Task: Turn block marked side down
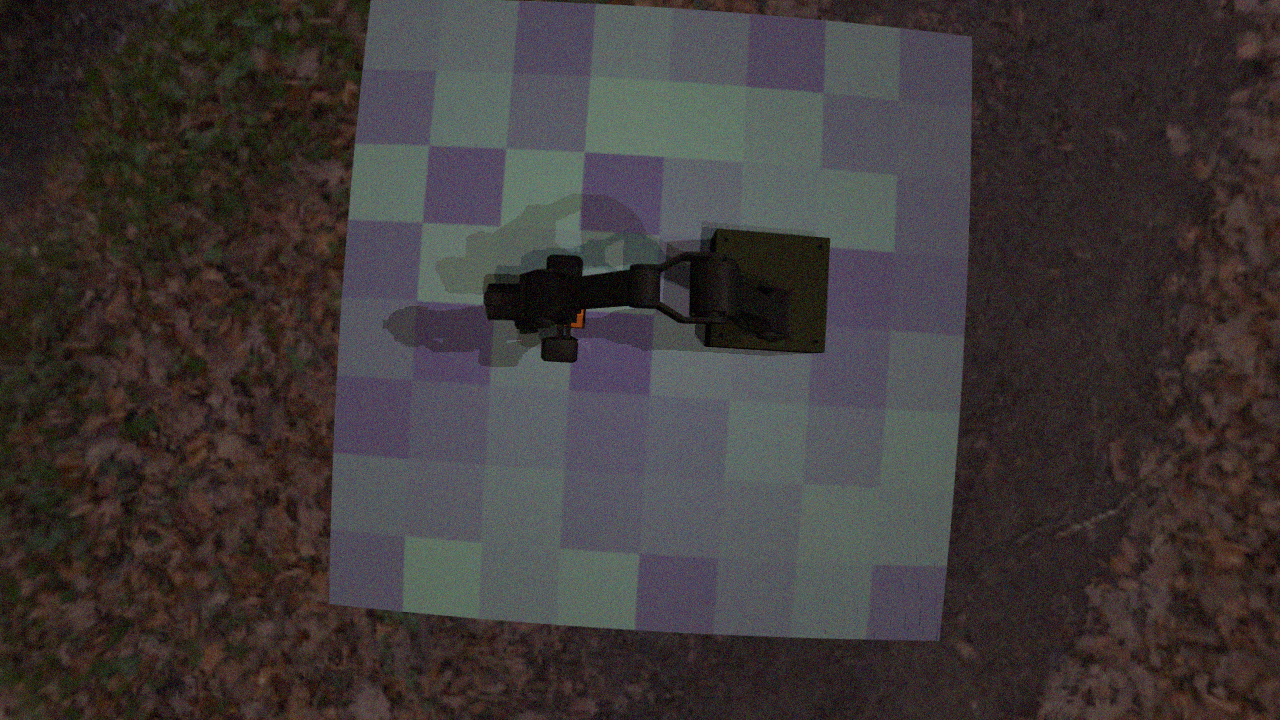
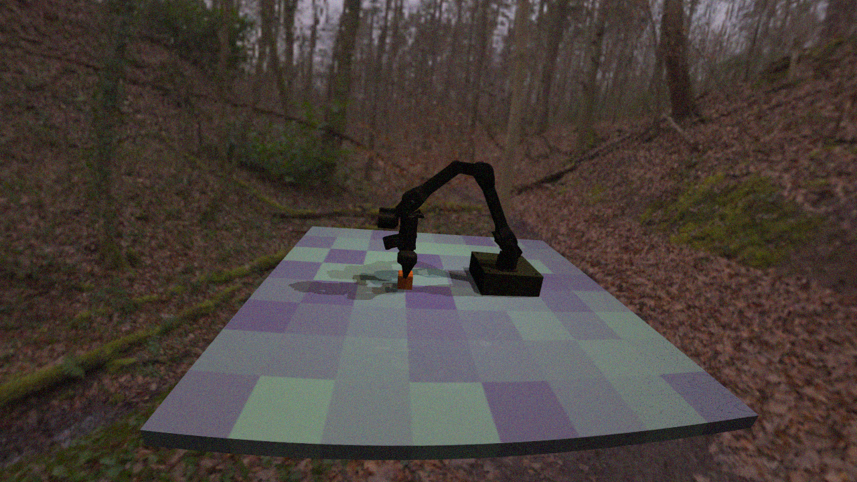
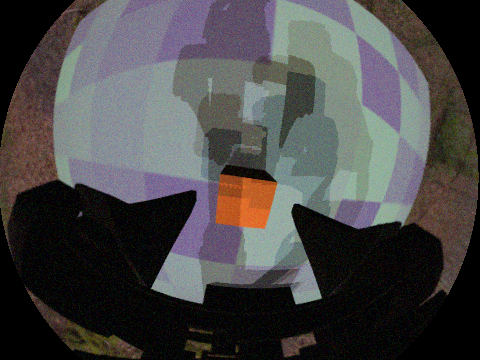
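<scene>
Gripper [image 3: 243, 220] fingers are seen nearest in the wrist view, spread wide at 8 and 4 o'clock of the frame, with nothing held between them. Block [image 3: 246, 202], orange with one dark face turned away toward 12 o'clock, is shown resting on the table [image 3: 120, 120] just beyond and between the fingertips, apart from both. In the exterior view the gripper [image 2: 406, 264] is pointed straight down, directly above the block [image 2: 405, 280]; at 3 o'clock of it, the arm's base [image 2: 505, 274] is mounted. The approach for a grasp is judged to be in hand. A further descent is called for, then closure on two opposite faces
</scene>
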Available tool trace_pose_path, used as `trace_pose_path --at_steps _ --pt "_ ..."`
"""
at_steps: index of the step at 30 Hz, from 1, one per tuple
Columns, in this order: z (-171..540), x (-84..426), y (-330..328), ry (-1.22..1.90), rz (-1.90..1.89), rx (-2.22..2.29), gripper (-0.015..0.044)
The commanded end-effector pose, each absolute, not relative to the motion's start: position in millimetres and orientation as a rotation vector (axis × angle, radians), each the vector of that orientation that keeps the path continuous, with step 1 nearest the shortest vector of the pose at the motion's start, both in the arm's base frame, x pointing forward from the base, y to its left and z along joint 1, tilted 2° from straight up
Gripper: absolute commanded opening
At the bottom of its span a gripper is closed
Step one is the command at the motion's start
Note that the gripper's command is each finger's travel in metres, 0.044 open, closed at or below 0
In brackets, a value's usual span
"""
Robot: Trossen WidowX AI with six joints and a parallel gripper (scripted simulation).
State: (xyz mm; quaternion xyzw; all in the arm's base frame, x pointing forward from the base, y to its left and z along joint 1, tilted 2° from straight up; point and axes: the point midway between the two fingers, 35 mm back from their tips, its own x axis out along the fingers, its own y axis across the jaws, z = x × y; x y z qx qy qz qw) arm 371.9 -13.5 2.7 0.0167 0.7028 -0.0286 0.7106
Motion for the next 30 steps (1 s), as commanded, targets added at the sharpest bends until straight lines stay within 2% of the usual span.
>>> trace_pose_path --at_steps 1,12,20,30 --pt "-6.9 369.3 -13.0 1.570 -0.062 0.042 0.0440" --pt "-22.1 368.7 -13.2 1.571 -0.062 0.042 0.0440" --pt "-22.1 368.7 -13.2 1.571 -0.062 0.042 0.0230" --pt "-22.1 368.7 -13.2 1.571 -0.062 0.042 0.0163"
